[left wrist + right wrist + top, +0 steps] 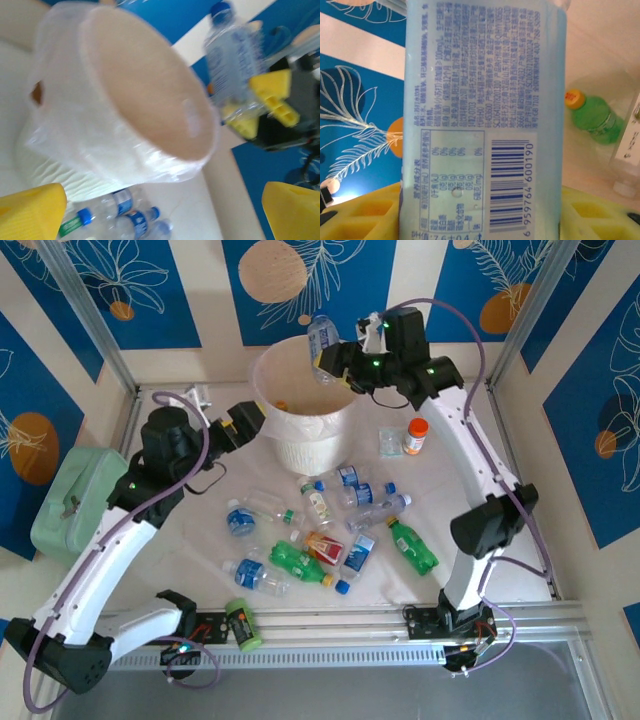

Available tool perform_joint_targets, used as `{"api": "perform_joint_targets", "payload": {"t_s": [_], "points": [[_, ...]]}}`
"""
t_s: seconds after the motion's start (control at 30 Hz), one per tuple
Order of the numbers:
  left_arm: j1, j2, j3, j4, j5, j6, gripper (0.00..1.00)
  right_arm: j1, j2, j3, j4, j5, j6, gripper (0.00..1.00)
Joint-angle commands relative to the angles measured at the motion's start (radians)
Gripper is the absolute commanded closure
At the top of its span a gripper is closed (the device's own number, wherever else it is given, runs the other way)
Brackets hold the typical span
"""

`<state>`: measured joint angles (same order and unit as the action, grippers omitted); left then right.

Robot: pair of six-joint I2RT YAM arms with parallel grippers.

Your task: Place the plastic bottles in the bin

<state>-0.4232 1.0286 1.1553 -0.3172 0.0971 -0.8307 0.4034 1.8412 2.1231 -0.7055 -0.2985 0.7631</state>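
Observation:
The white ribbed bin with its thin liner stands at the back middle of the table. My right gripper is shut on a clear blue-labelled plastic bottle, held above the bin's right rim. In the right wrist view that bottle stands between the yellow fingers, with a green bottle lying inside the bin below. My left gripper is open and empty beside the bin's left wall. Its view shows the bin and the held bottle. Several bottles lie on the table.
A pale green boxy container sits at the left edge. A small orange-capped bottle stands right of the bin. A short green-and-black cylinder lies by the front rail. Metal frame posts stand at the back corners.

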Motion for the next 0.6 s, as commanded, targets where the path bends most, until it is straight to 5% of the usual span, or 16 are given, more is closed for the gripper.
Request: {"api": "perform_joint_targets", "payload": {"t_s": [0.0, 0.27, 0.57], "points": [[0.03, -0.021, -0.014, -0.049, -0.038, -0.025, 0.04, 0.003, 0.057, 0.096, -0.11, 0.012, -0.052, 0.47], [0.086, 0.031, -0.003, -0.333, -0.056, -0.037, 0.14, 0.003, 0.128, 0.123, -0.149, 0.04, -0.065, 0.44], [0.102, 0.04, -0.065, -0.396, -0.037, -0.036, 0.18, 0.002, 0.151, 0.153, -0.179, 0.045, -0.077, 0.26]]}}
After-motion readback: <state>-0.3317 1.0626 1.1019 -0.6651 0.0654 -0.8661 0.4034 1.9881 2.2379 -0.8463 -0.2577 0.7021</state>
